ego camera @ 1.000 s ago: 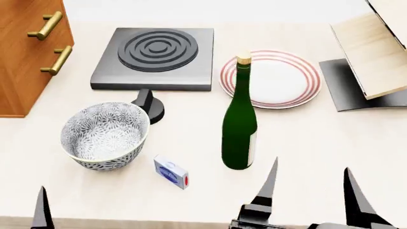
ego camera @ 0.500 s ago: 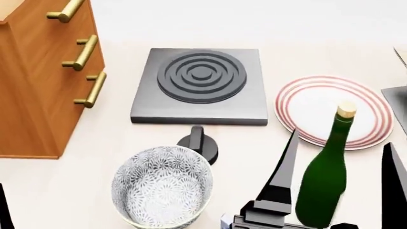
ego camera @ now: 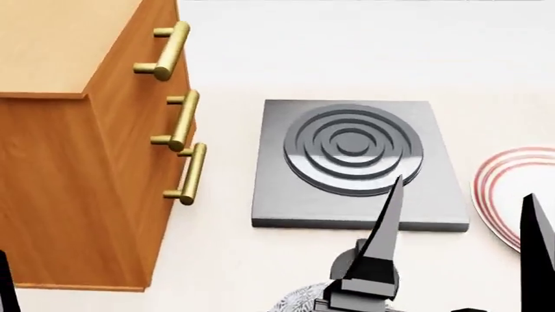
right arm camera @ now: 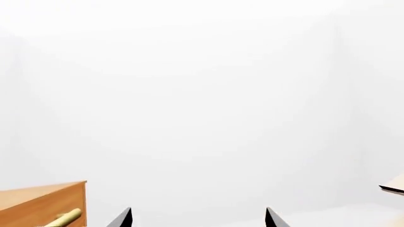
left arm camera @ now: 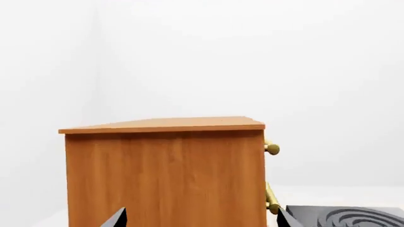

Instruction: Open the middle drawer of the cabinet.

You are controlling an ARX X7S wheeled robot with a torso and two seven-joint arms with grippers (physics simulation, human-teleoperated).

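The cabinet (ego camera: 82, 156) stood at the left of the desk (ego camera: 225, 273), its three brass handles facing the stove plate (ego camera: 355, 166) just beside it. The middle drawer (ego camera: 154, 127) was shut, flush with the two others, its handle (ego camera: 180, 121) between theirs. The right gripper (ego camera: 459, 221) hung low in the head view, well to the right of that handle and apart from it, over the near edge of the stove plate; its fingers (ego camera: 386, 227) stood wide apart with nothing between them. Of the left gripper only a dark sliver showed at the head view's bottom corner, nearer than the cabinet.

The left wrist view showed what the head view did not: the left gripper (left arm camera: 200, 220) faced the cabinet's plain side panel, its two tips spread and holding nothing, with handles jutting past the far edge. The right wrist view caught only a corner of the cabinet and mostly blank wall. A red-ringed plate (ego camera: 520, 195) lay at the head view's right edge.
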